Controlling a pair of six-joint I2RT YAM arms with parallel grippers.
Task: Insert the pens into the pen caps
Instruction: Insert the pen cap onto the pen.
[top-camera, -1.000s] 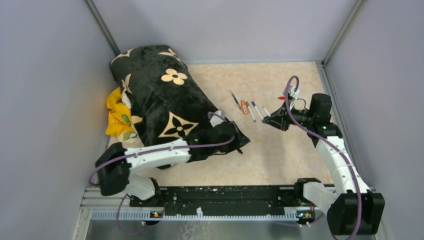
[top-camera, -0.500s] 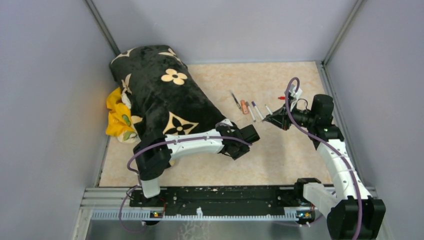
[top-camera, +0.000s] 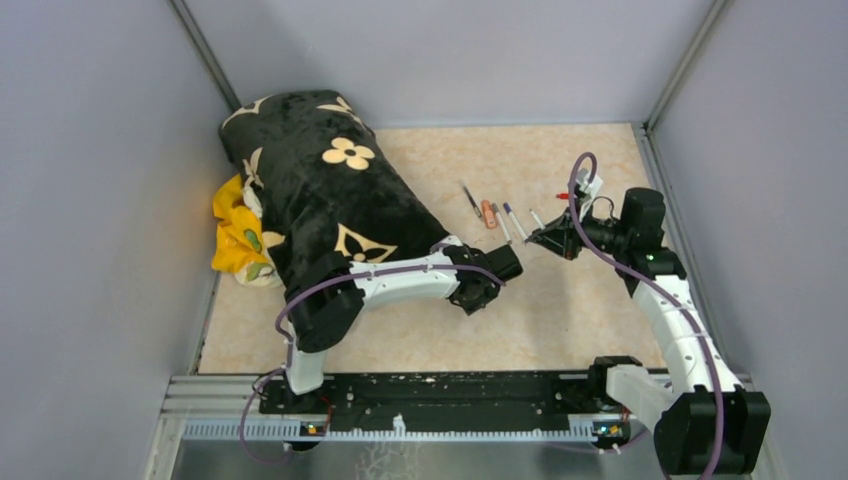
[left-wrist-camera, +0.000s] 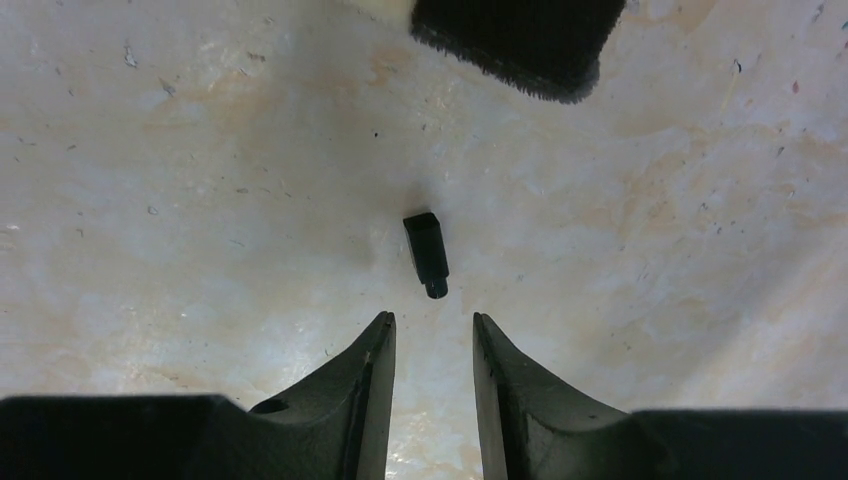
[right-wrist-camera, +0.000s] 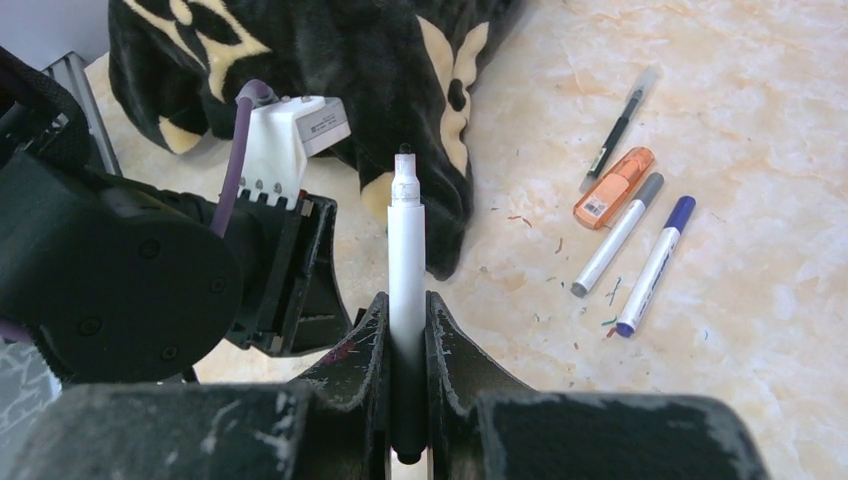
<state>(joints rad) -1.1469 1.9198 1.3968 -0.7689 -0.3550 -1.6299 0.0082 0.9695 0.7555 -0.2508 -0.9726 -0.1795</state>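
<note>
My right gripper (right-wrist-camera: 406, 300) is shut on a white-barrelled marker (right-wrist-camera: 406, 250) with its bare dark tip pointing away from the wrist; in the top view it (top-camera: 548, 240) hovers right of the pen row. My left gripper (left-wrist-camera: 433, 325) is open and empty, pointing down at a black cap (left-wrist-camera: 426, 254) that lies on the table just beyond its fingertips. In the top view it (top-camera: 476, 298) is at the table's middle. A thin dark pen (right-wrist-camera: 618, 125), an orange marker (right-wrist-camera: 612, 187), a grey-capped marker (right-wrist-camera: 617, 233) and a blue-capped marker (right-wrist-camera: 655, 265) lie side by side. A red cap (top-camera: 563, 196) lies farther right.
A black blanket with cream flowers (top-camera: 320, 190) covers the table's left part, and one corner reaches into the left wrist view (left-wrist-camera: 520, 40). A yellow cloth (top-camera: 235, 230) lies at its left edge. Grey walls close in the table (top-camera: 560, 320) on three sides.
My left arm has lowered its gripper and now points down over the black cap. My right gripper with the marker has barely moved.
</note>
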